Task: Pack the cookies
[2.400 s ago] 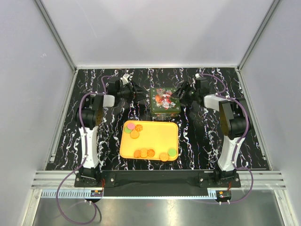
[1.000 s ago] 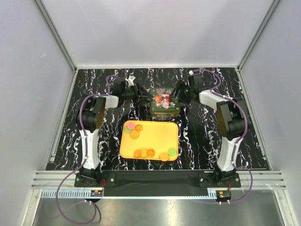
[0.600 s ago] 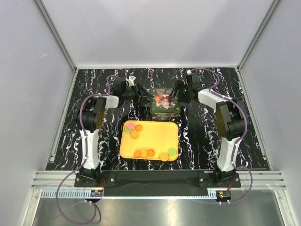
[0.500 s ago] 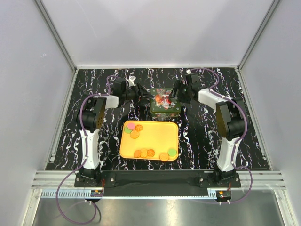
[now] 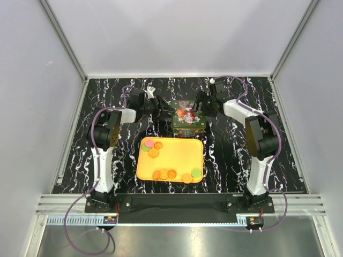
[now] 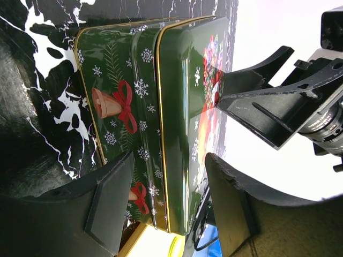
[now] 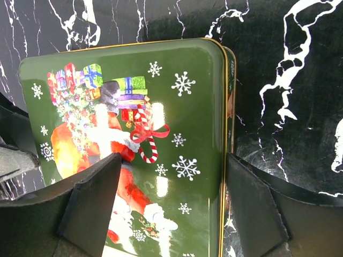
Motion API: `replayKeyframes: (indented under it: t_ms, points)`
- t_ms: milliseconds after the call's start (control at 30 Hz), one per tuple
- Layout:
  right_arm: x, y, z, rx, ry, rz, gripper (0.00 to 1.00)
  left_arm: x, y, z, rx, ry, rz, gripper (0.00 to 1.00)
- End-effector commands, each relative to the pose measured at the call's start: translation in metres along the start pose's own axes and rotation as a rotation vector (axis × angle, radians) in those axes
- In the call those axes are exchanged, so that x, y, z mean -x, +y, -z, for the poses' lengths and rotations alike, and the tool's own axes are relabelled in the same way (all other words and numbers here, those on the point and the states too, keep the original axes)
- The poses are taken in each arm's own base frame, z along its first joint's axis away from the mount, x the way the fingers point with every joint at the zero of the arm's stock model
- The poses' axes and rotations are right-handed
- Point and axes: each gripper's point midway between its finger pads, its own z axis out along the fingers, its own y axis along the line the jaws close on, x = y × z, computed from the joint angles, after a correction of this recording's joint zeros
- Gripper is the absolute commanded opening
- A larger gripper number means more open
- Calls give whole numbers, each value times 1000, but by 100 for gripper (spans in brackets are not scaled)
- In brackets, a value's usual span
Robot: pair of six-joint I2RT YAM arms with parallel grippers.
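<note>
On the left of the top view, the left arm (image 5: pixel 104 134) reaches up and to the right over the black and white table (image 5: pixel 236 155). The left jaws sit just to the left of a green Christmas tin (image 5: pixel 188 116) in the upper middle of the picture. In the left wrist view, the left jaws are at the bottom of the picture and are spread wide. The edge of the tin's lid lies between them. I cannot tell if they touch it.

Below the tin, in the middle of the top view, is a yellow tray (image 5: pixel 177 155). The cookies (image 5: pixel 164 174) lie on this tray. A few are in its upper left corner and a row runs along its bottom edge. They are orange, pink and green.

The right jaws are at the tin's upper right side. In the right wrist view they are spread wide at the bottom of the picture. One side is over the lid with its Santa and snowflakes. The other side is past the tin's right edge. The right arm (image 5: pixel 262 136) stands on the right.
</note>
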Motion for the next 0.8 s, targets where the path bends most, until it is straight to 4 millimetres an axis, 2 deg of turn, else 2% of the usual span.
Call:
replayKeyframes:
  t_ms: [0,200,367,567,767]
  points:
    - [14,37,15,105,-20,38,85,-2,-33,2,-46,-4,-90,61]
    - [20,32,26,146,-25,-11,89,-2,-31,3,-32,-1,-96,61]
    - [30,18,38,197,-28,-98,91,-2,-31,3,-30,0,-97,61]
    - [25,5,44,225,-9,-153,91,-1,-28,3,-20,-2,-90,61]
    - [11,-8,47,239,15,-208,90,0,-27,3,-11,-3,-86,61]
